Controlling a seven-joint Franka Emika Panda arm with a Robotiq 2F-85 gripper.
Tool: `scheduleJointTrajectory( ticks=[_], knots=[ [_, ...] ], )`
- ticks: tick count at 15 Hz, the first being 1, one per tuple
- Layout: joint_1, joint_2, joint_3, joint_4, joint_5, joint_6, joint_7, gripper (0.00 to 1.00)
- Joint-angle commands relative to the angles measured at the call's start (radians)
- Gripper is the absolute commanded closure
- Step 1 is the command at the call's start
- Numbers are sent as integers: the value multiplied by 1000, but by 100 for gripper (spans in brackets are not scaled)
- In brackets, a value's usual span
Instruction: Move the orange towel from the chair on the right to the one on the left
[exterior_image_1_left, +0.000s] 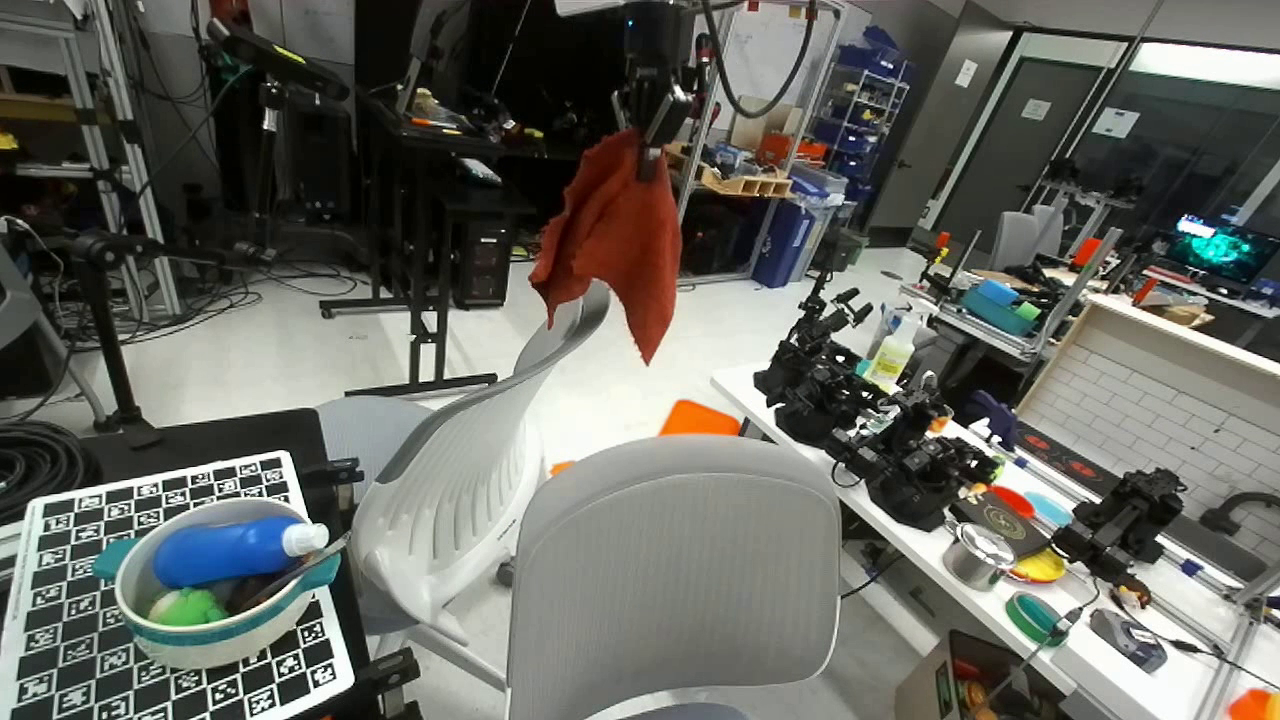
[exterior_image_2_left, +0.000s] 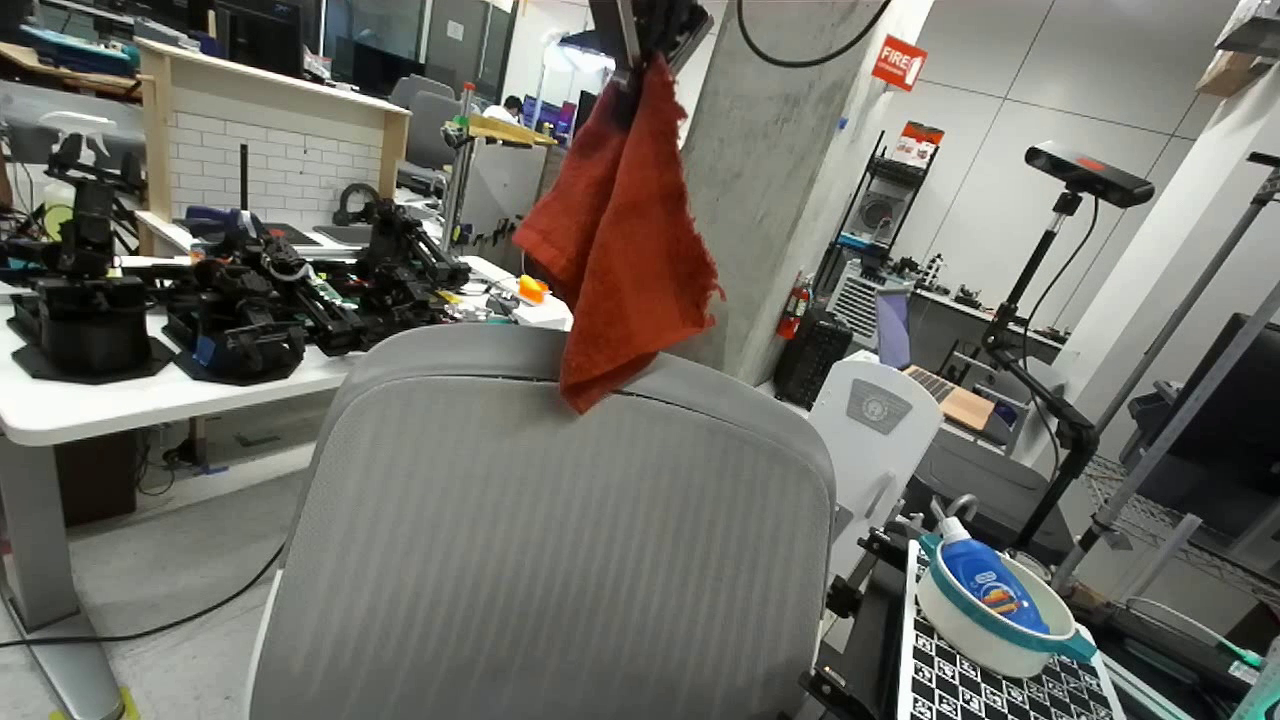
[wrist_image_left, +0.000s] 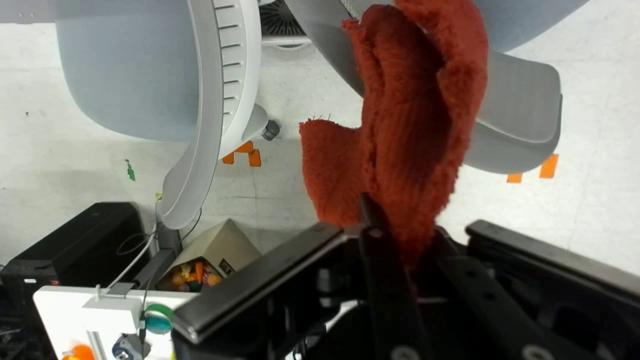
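My jaws pinch the orange-red cloth towel (exterior_image_1_left: 625, 230), which hangs in the air past the edge of the long white desk (exterior_image_2_left: 100, 402). If I let go too high over the ribbed grey plastic chair (exterior_image_1_left: 455, 500), the towel may slip off the thin, curved top.

From where I stand, illumination is diffuse and largely even. In an exterior view the white floor (exterior_image_1_left: 250, 365) reads bright, the dark area (exterior_image_1_left: 570, 50) at the rear near black, and a lit strip (exterior_image_1_left: 1210, 68) at upper right overexposed. In an exterior view a white light (exterior_image_2_left: 588, 60) glares, shade collects beneath the white table (exterior_image_2_left: 60, 405), and the concrete column (exterior_image_2_left: 765, 150) slants. In the wrist view the gripper (wrist_image_left: 407, 229), at close range, is soft-edged and out of focus; deep shadow fills the fold of the orange towel (wrist_image_left: 400, 135), and its held end is blurred.
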Motion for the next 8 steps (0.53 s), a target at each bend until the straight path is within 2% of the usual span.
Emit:
scheduleJointTrajectory(
  ticks=[1, 8],
  knots=[
    [15, 11, -1, -54, -18, 8, 5, 99],
    [18, 36, -6, -137, -60, 17, 3, 99]
  ],
)
